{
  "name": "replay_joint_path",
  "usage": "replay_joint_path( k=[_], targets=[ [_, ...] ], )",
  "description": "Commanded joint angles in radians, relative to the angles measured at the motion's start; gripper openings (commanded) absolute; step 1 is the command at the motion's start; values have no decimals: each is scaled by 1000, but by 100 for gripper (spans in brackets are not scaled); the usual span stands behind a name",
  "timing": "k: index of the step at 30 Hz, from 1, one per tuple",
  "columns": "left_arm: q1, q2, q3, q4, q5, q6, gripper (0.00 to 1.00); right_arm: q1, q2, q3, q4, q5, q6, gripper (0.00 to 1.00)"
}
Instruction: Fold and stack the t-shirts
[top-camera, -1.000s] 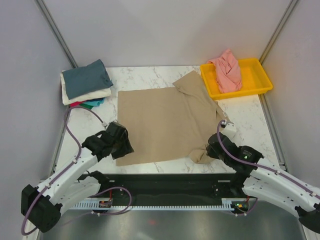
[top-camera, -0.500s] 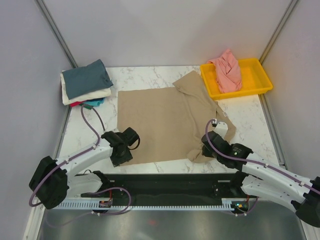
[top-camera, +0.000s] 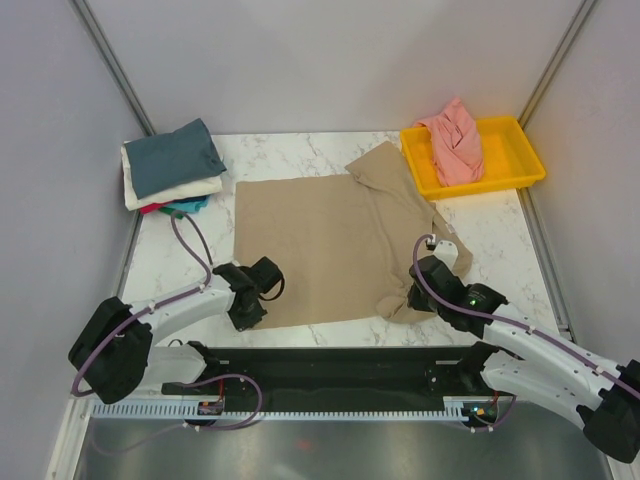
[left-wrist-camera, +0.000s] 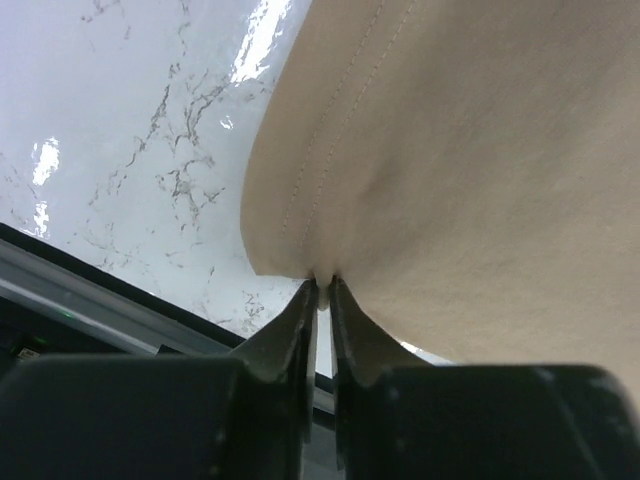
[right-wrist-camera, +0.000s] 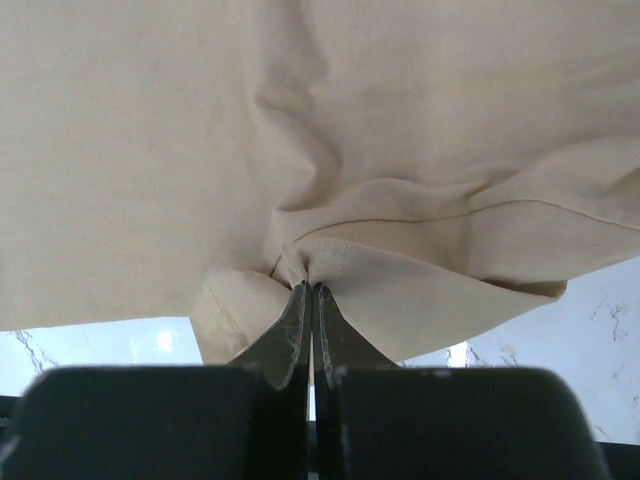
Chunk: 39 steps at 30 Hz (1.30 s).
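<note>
Sits lower than a second ago with the left gripper (left-wrist-camera: 322, 282), now nipping the near-left hem of the tan t-shirt (top-camera: 320, 240). Pinches the bunched near-right fold in the right gripper (right-wrist-camera: 311, 287), pressed together on cloth. Lies spread across the worktop (top-camera: 290, 150). Far left, folded t-shirts (top-camera: 172, 165); far right, pink t-shirt (top-camera: 455, 140) in yellow tray (top-camera: 505, 150).

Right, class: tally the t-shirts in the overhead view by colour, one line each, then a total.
Tan t-shirt: 1
Salmon-pink t-shirt: 1
Slate-blue t-shirt: 1
Cream t-shirt: 1
Teal t-shirt: 1
Red t-shirt: 1
Green t-shirt: 1
Total: 7
</note>
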Motion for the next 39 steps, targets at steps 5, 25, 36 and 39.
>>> replay_joint_path(
  k=[5, 25, 36, 39],
  targets=[
    [-2, -94, 20, -12, -84, 10, 2, -7, -19, 25, -20, 6, 2, 0],
    [465, -73, 348, 66, 103, 546, 2, -203, 455, 542, 55, -9, -346, 0],
    [504, 220, 514, 160, 170, 613, 2, -374, 656, 681, 84, -107, -421, 0],
    [505, 288, 577, 161, 165, 632, 2, -401, 702, 704, 89, -92, -409, 0]
  ],
)
